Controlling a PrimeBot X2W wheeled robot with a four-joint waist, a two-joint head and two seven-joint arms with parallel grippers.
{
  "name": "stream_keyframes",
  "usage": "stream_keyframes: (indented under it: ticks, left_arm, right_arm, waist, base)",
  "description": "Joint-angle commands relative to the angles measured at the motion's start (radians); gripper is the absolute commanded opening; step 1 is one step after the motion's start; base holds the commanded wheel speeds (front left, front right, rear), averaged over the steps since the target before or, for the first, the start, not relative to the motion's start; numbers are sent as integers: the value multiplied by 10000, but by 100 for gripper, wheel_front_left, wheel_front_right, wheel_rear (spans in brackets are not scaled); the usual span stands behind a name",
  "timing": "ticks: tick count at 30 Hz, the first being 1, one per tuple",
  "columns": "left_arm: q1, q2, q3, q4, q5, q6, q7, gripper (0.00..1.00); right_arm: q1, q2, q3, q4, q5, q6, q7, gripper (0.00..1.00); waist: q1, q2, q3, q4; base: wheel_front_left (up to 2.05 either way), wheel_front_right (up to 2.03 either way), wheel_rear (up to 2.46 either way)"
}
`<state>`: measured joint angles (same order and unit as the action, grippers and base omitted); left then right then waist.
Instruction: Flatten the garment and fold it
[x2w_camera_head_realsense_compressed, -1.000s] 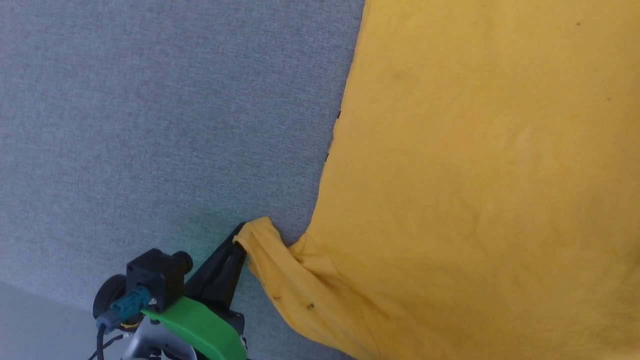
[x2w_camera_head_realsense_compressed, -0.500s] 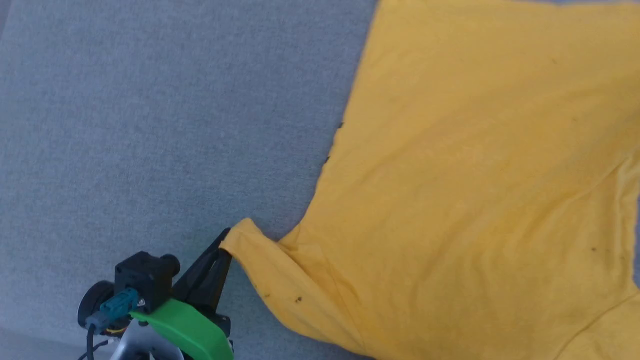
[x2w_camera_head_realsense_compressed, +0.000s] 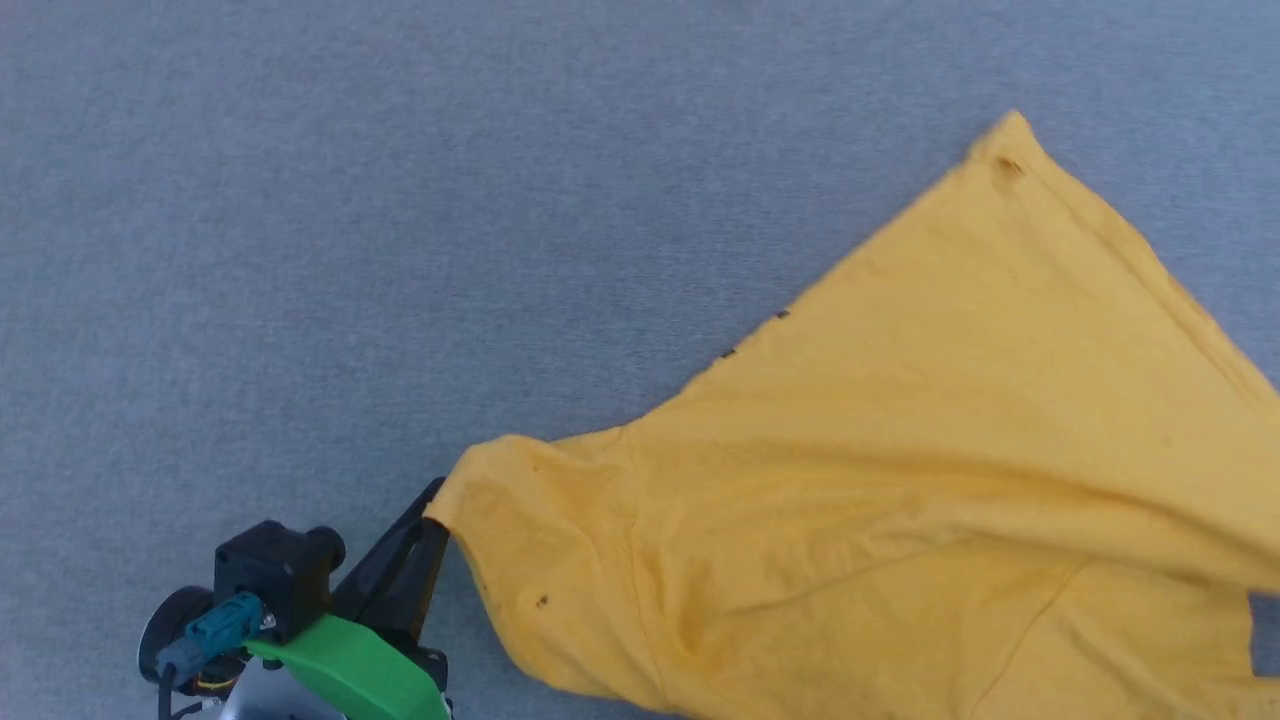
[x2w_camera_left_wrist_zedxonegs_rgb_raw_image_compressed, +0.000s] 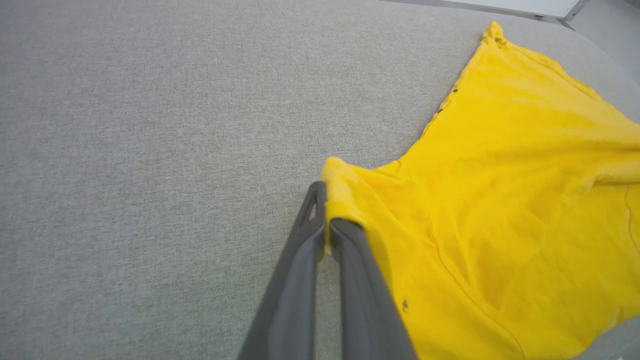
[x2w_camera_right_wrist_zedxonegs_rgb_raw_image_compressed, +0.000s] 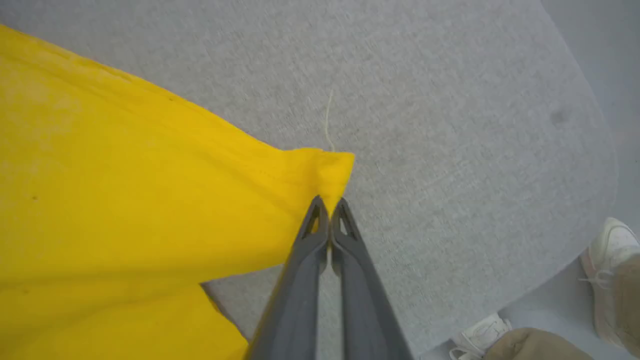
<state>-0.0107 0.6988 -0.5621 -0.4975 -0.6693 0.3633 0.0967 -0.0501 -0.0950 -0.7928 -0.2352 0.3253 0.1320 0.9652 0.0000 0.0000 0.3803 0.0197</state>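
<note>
the yellow t-shirt (x2w_camera_head_realsense_compressed: 900, 480) fans out to the right of the left gripper (x2w_camera_left_wrist_zedxonegs_rgb_raw_image_compressed: 327, 207), which is clamped on its sleeve hem. it is soft, wrinkled cotton with small dark holes, pulled into a rough triangle over the grey woven tabletop (x2w_camera_head_realsense_compressed: 400, 200). the right gripper (x2w_camera_right_wrist_zedxonegs_rgb_raw_image_compressed: 330, 201) pinches another corner, its fingers slanting low over the table.

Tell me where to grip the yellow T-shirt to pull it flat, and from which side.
Probably the corners, from outside the cloth: each forms a bunched tip jutting past the body. The left gripper is shut on the garment at one such tip, the right gripper on another.
</note>
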Motion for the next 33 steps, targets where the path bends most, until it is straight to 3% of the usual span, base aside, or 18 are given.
stream_keyframes:
  ticks: [1, 8, 9, 10, 14, 19, 22, 26, 33]
  left_arm:
    - [86, 71, 44, -24, -85, 81, 23, 0]
    - [147, 45, 51, -9, -179, 88, 0, 0]
    - [140, 43, 45, -2, -185, 78, 1, 0]
    - [131, 41, 40, 12, -190, 70, 3, 0]
    - [143, 14, 22, 35, -231, 64, 2, 0]
    - [213, -62, -4, -39, -238, 96, -99, 0]
    - [105, -144, -76, -76, -189, 32, -141, 0]
    - [-176, -276, -184, -57, -99, -89, -155, 0]
    - [-780, -594, -418, 133, 58, -334, -145, 0]
  right_arm:
    - [391, 154, -10, -9, 45, -13, 73, 0]
    - [1333, 439, 456, 978, 486, -13, -752, 0]
    - [1291, 441, 585, 1069, 519, -13, -960, 11]
    - [1196, 442, 671, 1097, 507, -13, -1262, 100]
    - [762, 264, 1358, 255, 499, -13, -1640, 100]
    - [-649, -536, 2144, -1647, 681, -13, -706, 100]
    - [-1687, -1021, 2821, -1998, 437, -13, -382, 100]
    - [-3189, -1411, 3945, -1295, -57, -13, -179, 100]
    - [-5046, -1855, 5288, 1235, -1063, -13, -89, 100]
  waist:
    - [0, 0, -222, -247]
    - [0, 0, -474, -398]
    - [0, 0, -523, -405]
    - [0, 0, -589, -409]
    - [0, 0, -817, -357]
    - [0, 0, -791, -180]
    - [0, 0, -538, 34]
    - [0, 0, -27, 359]
    - [0, 0, 861, 991]
  base:
    - [0, 0, 0]
    - [0, 0, 0]
    - [0, 0, 0]
    - [0, 0, 0]
    - [0, 0, 0]
    - [0, 0, 0]
    - [0, 0, 0]
    - [0, 0, 0]
    - [0, 0, 0]
